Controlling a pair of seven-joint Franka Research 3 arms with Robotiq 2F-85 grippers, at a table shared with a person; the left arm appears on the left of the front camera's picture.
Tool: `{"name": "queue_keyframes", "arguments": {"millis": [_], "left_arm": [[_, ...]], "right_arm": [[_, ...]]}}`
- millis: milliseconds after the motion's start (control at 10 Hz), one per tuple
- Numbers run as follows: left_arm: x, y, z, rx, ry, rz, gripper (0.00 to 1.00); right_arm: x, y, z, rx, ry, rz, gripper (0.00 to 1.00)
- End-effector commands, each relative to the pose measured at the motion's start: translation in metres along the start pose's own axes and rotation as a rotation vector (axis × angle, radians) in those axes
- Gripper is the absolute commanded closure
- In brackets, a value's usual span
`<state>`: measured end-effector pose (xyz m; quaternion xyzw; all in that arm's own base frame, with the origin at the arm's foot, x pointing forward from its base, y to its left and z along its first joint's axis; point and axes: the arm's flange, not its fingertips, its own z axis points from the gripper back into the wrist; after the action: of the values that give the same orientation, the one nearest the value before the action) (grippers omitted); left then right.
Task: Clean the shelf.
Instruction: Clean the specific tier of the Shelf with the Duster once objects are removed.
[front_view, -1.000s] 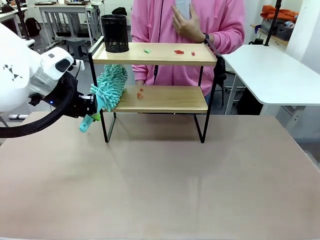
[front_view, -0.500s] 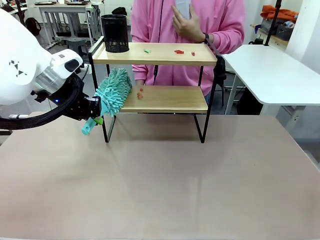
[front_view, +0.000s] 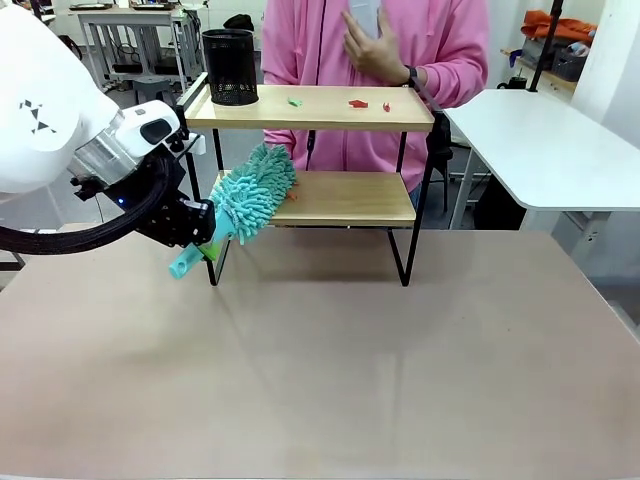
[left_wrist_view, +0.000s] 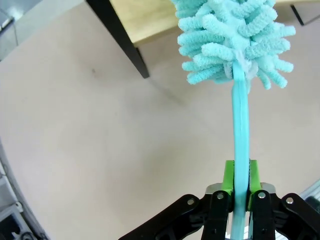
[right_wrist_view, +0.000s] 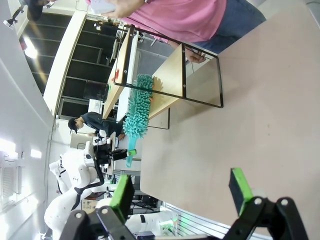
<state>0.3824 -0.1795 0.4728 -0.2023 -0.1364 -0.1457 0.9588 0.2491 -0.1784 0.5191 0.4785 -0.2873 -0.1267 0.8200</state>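
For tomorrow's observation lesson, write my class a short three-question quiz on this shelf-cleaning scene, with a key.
1. True or false: the robot's left hand is shut on the handle of the duster.
2. The duster's fluffy head is at: A) the lower board of the shelf, B) its top board, C) neither board.
3. Fill in: the black mesh cup stands on the ___ board.
Key: 1 true; 2 A; 3 top.

Table (front_view: 400, 380): tan; shelf (front_view: 405, 215) stands at far side.
Top board (front_view: 320, 118): black mesh cup (front_view: 229, 66) left; green scrap (front_view: 294, 101), red scraps (front_view: 358, 102) middle.
Lower board (front_view: 350, 198): teal duster (front_view: 255, 190) at left end.
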Motion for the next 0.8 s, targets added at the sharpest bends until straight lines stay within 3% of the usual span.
{"name": "queue_keyframes", "arguments": {"millis": [0,300,700], "left_arm": [[0.004,0.010,0.000,-0.043,0.111,-0.100,0.87],[-0.009,0.013,0.010,-0.188,0.294,-0.290,0.87],[-0.036,0.009,0.025,-0.360,0.674,-0.621,0.87]], "right_arm": [[0.002,0.001,-0.001,0.020,-0.010,0.024,0.00],[0.002,0.001,-0.001,0.020,-0.010,0.024,0.00],[0.002,0.001,-0.001,0.020,-0.010,0.024,0.00]]}}
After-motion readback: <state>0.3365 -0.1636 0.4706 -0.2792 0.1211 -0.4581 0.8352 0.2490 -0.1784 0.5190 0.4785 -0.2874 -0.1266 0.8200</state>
